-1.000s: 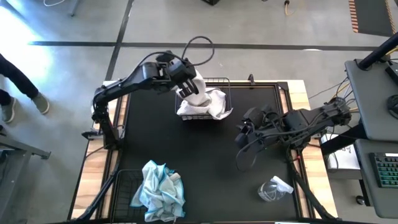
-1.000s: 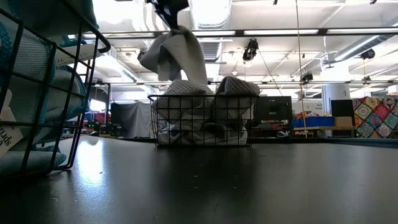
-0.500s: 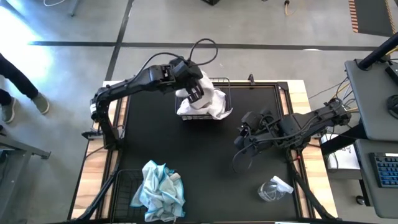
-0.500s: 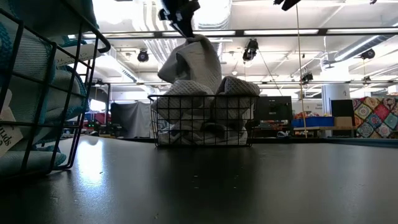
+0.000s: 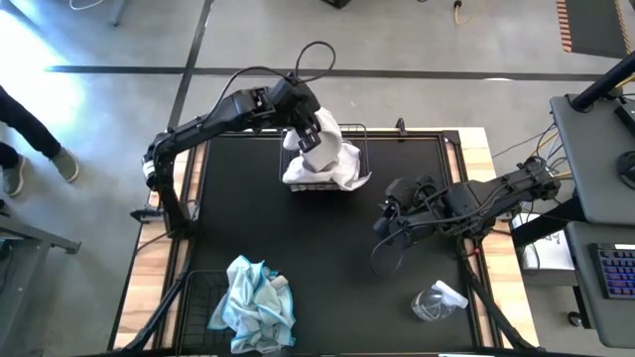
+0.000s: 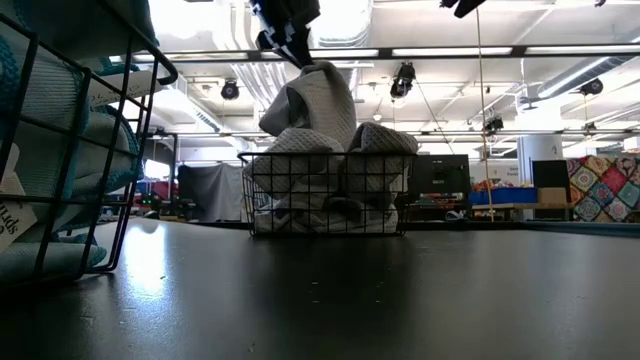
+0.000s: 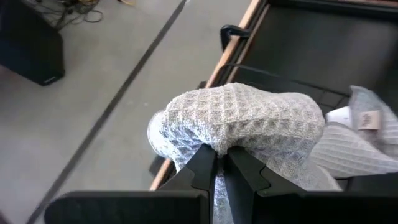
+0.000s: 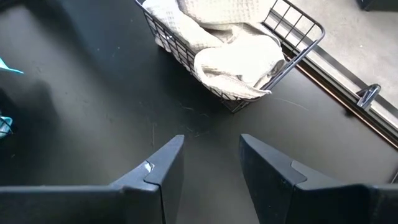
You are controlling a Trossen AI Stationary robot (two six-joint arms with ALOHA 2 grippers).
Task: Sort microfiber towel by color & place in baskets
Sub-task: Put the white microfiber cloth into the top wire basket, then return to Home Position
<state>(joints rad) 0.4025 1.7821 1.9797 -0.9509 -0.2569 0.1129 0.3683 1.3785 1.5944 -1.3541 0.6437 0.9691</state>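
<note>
A black wire basket (image 5: 355, 132) at the table's far middle holds white towels (image 5: 332, 169). My left gripper (image 5: 310, 137) hangs over it, shut on a white waffle towel (image 7: 249, 121) whose lower part lies on the pile (image 6: 330, 150). A second basket (image 5: 196, 297) at the near left holds light blue towels (image 5: 253, 302). My right gripper (image 8: 208, 158) hovers open above the mat, right of the far basket (image 8: 249, 93), with nothing between its fingers. My left gripper pinches a bunched fold of the white towel (image 7: 219, 144) between its two fingers, which slant down from the table's left over the basket. The towel bulges past the fingertips and hangs below them (image 6: 310, 95), its lower part resting on the towels in the basket.
A clear plastic wrapper (image 5: 437, 300) lies on the mat at the near right. A black mat (image 5: 327, 248) covers the table. A person's legs (image 5: 25, 139) show at the left on the floor, away from the table.
My left gripper has swung toward the table's right and sunk a little over the far basket, tipping as it went. The white towel it carries has come down from hanging free onto the pile in the basket.
</note>
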